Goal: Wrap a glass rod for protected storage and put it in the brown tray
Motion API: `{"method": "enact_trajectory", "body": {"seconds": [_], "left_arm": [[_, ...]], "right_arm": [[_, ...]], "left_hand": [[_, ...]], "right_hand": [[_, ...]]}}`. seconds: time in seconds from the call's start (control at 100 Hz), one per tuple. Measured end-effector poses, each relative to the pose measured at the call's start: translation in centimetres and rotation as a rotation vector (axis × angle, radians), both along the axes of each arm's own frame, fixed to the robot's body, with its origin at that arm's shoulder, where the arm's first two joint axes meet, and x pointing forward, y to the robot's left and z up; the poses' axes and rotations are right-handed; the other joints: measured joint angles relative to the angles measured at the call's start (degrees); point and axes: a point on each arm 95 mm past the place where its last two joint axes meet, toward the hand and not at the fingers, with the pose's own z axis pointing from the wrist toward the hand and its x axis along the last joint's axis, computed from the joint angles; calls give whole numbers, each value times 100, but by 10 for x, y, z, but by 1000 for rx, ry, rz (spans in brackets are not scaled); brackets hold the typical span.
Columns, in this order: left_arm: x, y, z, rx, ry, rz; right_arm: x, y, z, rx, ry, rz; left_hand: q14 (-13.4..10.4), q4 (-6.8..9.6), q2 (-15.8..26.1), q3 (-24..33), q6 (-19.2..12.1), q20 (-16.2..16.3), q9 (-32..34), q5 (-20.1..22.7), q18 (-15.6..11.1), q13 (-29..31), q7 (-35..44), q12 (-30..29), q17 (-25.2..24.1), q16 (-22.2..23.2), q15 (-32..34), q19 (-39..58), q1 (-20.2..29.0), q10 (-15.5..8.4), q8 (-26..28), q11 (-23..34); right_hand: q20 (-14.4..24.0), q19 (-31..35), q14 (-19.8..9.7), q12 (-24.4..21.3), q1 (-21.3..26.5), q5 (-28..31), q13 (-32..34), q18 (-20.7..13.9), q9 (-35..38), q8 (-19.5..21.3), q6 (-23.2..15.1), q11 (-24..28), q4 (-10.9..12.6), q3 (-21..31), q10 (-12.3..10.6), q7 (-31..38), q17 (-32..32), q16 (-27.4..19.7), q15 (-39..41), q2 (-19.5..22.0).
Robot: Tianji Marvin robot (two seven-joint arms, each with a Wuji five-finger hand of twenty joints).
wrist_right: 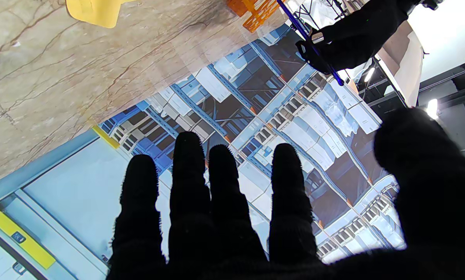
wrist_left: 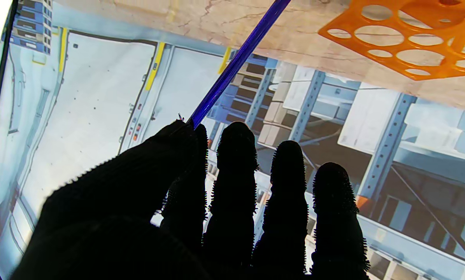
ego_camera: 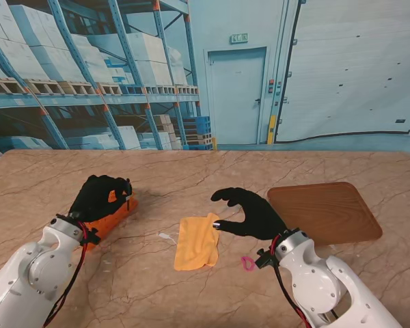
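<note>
My left hand is shut on a blue glass rod, pinched between thumb and index finger; the rod slants away towards the table. The right wrist view also shows that left hand gripping the rod above the orange rack. In the stand view the rod is barely visible. A yellow cloth lies flat mid-table, and its corner shows in the right wrist view. My right hand hovers open just right of the cloth, fingers spread and holding nothing. The brown tray lies on the right.
An orange rack with round holes lies under my left hand and shows close up as the rack in the left wrist view. A pink rubber band lies near my right wrist. A small clear scrap sits left of the cloth.
</note>
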Motion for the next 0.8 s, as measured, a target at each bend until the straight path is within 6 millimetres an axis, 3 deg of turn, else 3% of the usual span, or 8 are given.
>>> {"method": "enact_trajectory", "body": {"seconds": [0.33, 0.8], "left_arm": [[-4, -24, 9, 6, 41, -34], [-12, -61, 4, 104, 138, -61]], "right_arm": [[3, -9, 4, 27, -17, -1], [7, -25, 3, 73, -31, -11]], "left_hand": [[0, -3, 0, 63, 21, 0, 0, 0, 0, 0, 1, 0, 2, 1, 5, 5, -10, 1, 0, 32], [0, -4, 0, 65, 30, 0, 0, 0, 0, 0, 1, -24, 3, 13, 28, 82, -10, 4, 0, 42]], "right_hand": [[1, 0, 0, 0, 0, 0, 0, 0, 0, 0, -1, 0, 0, 0, 0, 0, 0, 0, 0, 0], [1, 0, 0, 0, 0, 0, 0, 1, 0, 0, -1, -1, 0, 0, 0, 0, 0, 0, 0, 0]]}}
